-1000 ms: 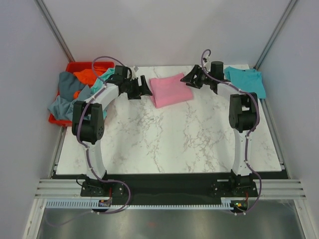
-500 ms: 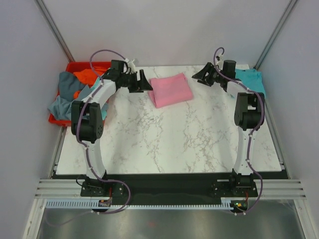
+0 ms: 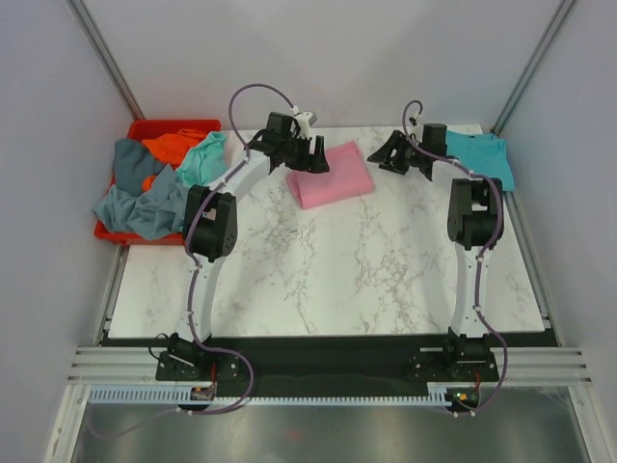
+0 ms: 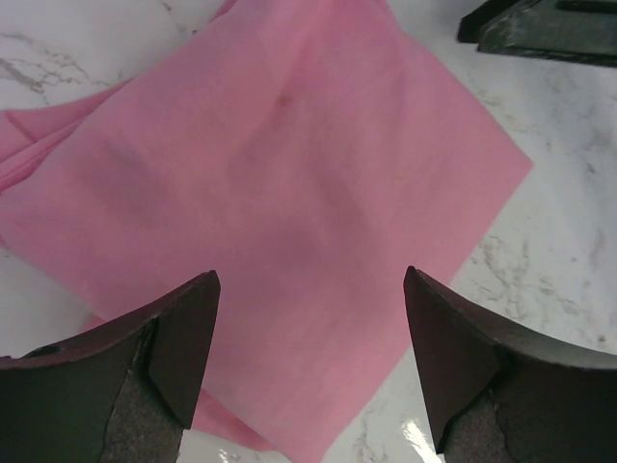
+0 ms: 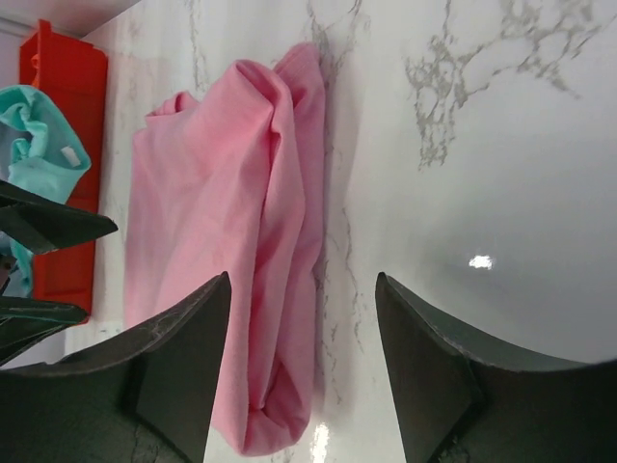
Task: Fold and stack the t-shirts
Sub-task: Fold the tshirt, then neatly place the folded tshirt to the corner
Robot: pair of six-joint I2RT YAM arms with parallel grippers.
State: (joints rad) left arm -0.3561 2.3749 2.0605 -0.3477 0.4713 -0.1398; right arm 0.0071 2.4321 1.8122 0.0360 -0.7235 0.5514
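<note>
On marble table (image 3: 366, 270), folded pink t-shirt (image 3: 333, 174), left hand (image 4: 308, 278) spread over it, right hand (image 5: 302, 277) spread just beside it

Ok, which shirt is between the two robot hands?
The pink t-shirt, folded flat mid-table. The teal t-shirt lies off in the far right corner, and the other t-shirts are heaped in the red bin.

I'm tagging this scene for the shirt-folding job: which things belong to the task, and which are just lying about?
Task things: pink t-shirt, teal t-shirt, grey-blue shirts, orange shirt, mint shirt.
Just there: red bin, marble table.
</note>
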